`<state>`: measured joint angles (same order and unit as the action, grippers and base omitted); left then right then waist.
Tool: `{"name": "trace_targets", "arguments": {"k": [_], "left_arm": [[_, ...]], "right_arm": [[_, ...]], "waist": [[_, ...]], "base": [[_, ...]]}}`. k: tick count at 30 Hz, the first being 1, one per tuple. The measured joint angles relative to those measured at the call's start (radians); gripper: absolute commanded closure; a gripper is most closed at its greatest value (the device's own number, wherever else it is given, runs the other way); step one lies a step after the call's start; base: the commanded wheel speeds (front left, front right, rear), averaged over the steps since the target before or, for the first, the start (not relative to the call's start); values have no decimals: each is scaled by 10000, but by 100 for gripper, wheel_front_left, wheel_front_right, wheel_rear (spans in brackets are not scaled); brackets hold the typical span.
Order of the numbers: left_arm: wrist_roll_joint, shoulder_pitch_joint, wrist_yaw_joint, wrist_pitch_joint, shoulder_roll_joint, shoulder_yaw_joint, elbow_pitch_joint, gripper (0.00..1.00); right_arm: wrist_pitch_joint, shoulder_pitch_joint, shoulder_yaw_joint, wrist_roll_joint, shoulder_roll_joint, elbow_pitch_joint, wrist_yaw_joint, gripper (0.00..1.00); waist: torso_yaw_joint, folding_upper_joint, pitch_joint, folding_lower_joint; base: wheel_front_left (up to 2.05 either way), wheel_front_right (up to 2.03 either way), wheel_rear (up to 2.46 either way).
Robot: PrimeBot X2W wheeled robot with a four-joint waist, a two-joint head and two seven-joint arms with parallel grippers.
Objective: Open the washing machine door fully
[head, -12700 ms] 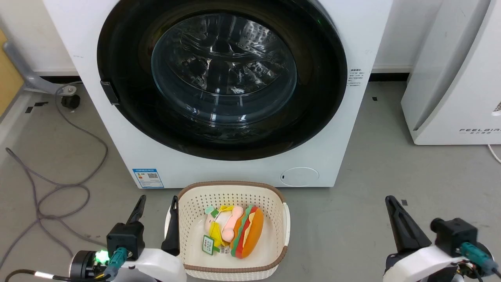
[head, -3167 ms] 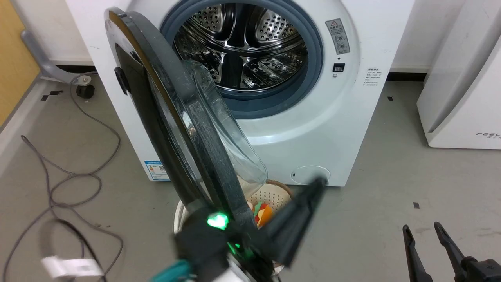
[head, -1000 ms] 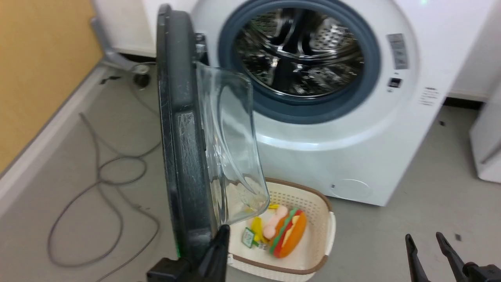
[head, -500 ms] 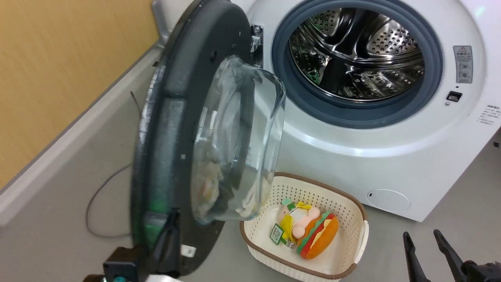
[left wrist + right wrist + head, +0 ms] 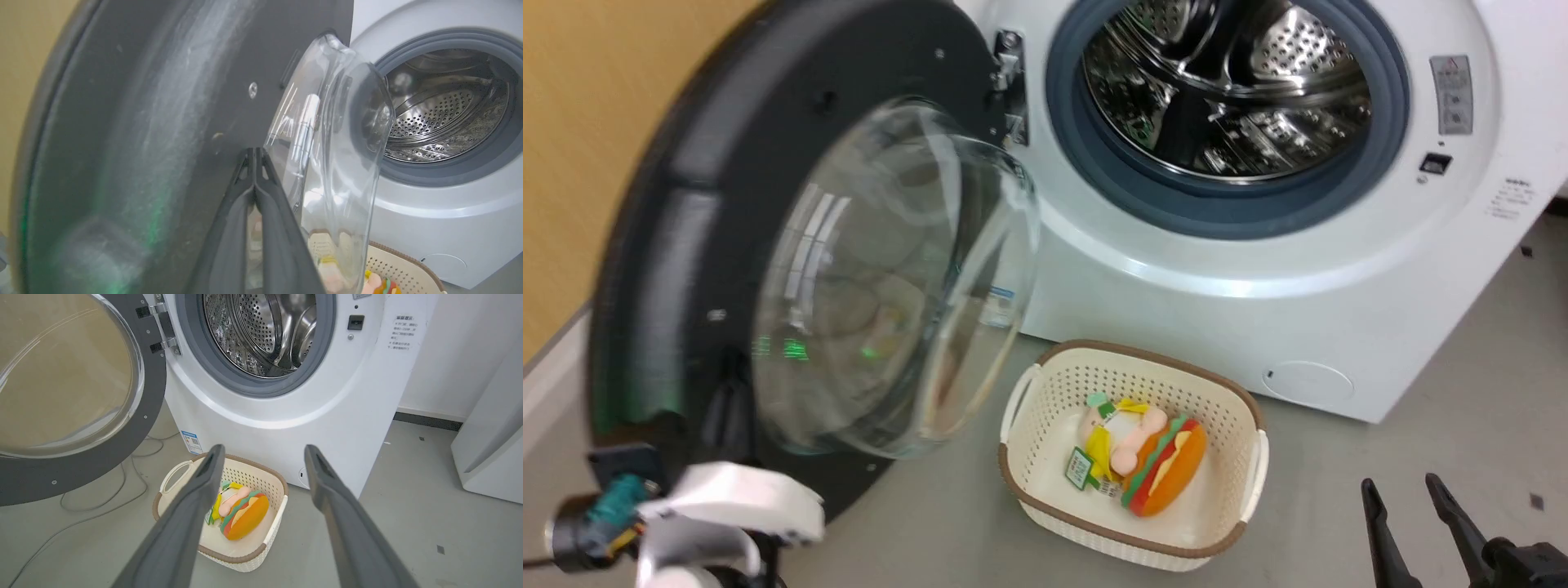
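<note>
Left pincer (image 5: 254,152), closed and empty, tips on the door (image 5: 645,245): push steadily left to the hinge stop, while right pincer (image 5: 263,449) hangs spread, empty

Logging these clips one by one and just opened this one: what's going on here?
The robot is opening the washing machine door. Its left gripper, fingers shut together, rests its tips on the door's dark grey inner face, apparently pushing. The door stands wide open, leaving the steel drum of the washing machine exposed. The right gripper is open and holds nothing. A basket with a toy hot dog sits on the floor in front.
</note>
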<state>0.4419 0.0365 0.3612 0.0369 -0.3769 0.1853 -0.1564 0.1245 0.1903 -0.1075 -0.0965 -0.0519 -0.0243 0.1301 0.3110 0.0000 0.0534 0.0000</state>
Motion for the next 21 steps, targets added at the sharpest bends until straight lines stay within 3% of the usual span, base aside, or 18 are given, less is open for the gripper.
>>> {"name": "trace_targets", "arguments": {"k": [8, 21], "left_arm": [[1062, 1255, -675, 1152, -431, -1536, 2213, 100], [1499, 2548, -1509, 2067, -1074, -2644, 5772, 100]], "right_arm": [[-73, -310, 56, 21, 0, -35, 0, 0], [-130, -461, -2, 163, 0, -29, 0, 0]], "waist": [[-417, 0, 396, 0], [-743, 0, 602, 0]], "base": [[0, 0, 0], [0, 0, 0]]}}
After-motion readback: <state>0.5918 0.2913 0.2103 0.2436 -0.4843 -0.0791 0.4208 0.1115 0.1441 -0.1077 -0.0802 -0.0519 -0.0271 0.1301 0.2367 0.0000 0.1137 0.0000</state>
